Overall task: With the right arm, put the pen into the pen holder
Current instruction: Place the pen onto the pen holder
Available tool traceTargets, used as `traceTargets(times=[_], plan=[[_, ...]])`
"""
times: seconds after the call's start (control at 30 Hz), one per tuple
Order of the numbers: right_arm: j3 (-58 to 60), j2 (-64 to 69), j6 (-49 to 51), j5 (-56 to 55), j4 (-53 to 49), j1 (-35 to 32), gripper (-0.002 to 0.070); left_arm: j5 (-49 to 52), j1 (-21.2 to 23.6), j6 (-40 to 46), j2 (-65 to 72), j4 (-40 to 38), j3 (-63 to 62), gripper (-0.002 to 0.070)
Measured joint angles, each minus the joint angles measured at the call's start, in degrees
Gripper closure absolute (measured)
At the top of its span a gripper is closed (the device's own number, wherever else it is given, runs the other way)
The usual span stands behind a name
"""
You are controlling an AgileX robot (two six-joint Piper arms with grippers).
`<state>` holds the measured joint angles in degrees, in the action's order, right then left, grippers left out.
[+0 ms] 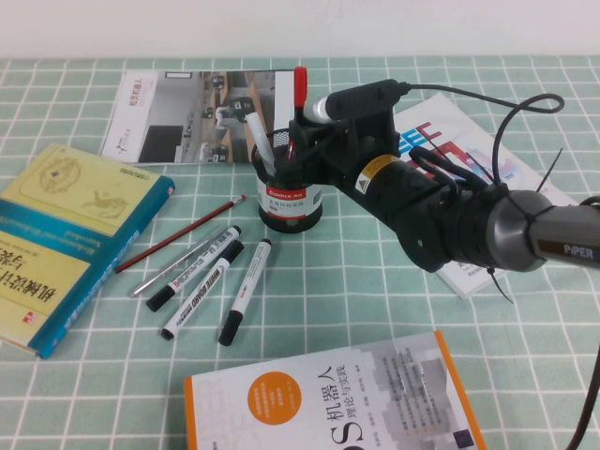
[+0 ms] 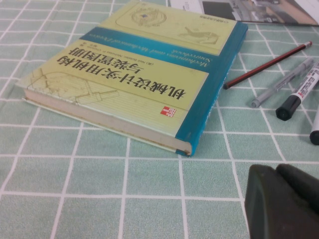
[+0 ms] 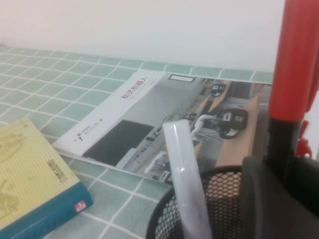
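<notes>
Pen (image 1: 300,89) stood upright over the holder (image 1: 289,202), clamped in my right gripper (image 1: 305,127); next I'd release. Left gripper (image 2: 284,204) sat beside the book (image 2: 149,74), shut and empty.

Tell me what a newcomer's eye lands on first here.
First, the right gripper at the table's centre, its fingers shut on the pen, held upright over the pen holder with its red cap on top. Next, the loose markers and red pencil lying left of the holder. The left gripper sits low near the yellow-and-teal book.
</notes>
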<state>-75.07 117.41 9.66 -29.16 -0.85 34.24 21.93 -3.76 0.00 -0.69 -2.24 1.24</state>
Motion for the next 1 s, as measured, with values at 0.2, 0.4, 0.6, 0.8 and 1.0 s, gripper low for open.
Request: traceTargets(times=[0.2, 0.4, 0.6, 0.8, 1.0], plan=[[0.00, -0.01, 0.00, 0.12, 0.34, 0.00, 0.0555, 0.00, 0.00, 0.00, 0.00, 0.00, 0.00, 0.0681], [0.00, -0.01, -0.04, 0.68, 3.08, 0.00, 0.0417, 0.00, 0.00, 0.00, 0.00, 0.00, 0.00, 0.0681], [0.00, -1.87, -0.04, 4.46, 4.36, 0.00, 0.0319, 0.00, 0.00, 0.00, 0.00, 0.00, 0.00, 0.0681], [0.00, -10.95, -0.13, 17.19, 3.50, 0.00, 0.0365, 0.00, 0.00, 0.00, 0.00, 0.00, 0.00, 0.0681], [0.00, -23.64, -0.13, 39.49, 1.71, 0.00, 0.0643, 0.00, 0.00, 0.00, 0.00, 0.00, 0.00, 0.0681]])
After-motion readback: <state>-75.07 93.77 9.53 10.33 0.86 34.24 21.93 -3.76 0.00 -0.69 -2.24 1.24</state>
